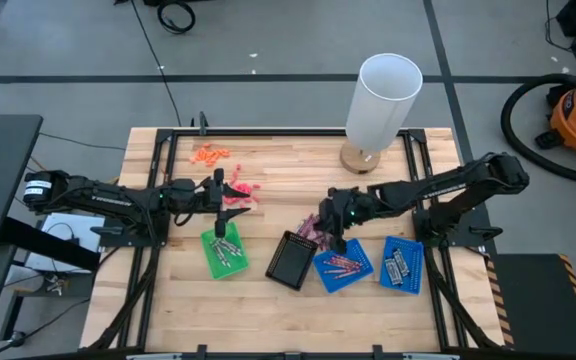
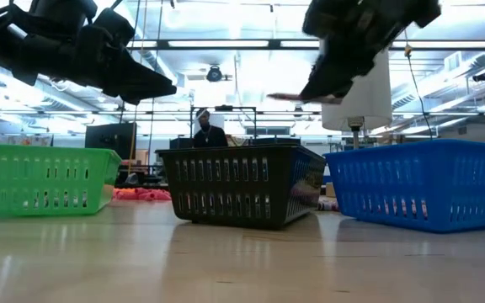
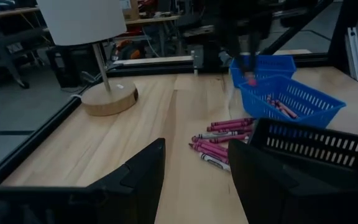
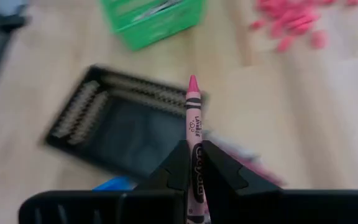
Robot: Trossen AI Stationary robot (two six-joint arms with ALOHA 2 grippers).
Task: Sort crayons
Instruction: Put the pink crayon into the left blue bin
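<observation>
One pink crayon (image 4: pixel 193 146) clamped in right gripper (image 4: pixel 193 163), left gripper (image 3: pixel 194 171) part open, four trays.

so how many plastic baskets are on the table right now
4: a green basket under the left gripper, a black basket in the middle, a blue basket beside it, and a second blue basket farthest right. None seems hidden.

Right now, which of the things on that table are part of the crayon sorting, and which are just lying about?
Part of the job:
- pink crayon held in the right tool
- loose crayons on the table
- green tray, black tray, two blue trays
- left tool, open over the table

Just lying about:
- white lamp
- orange bits
- coral-red bits
</observation>
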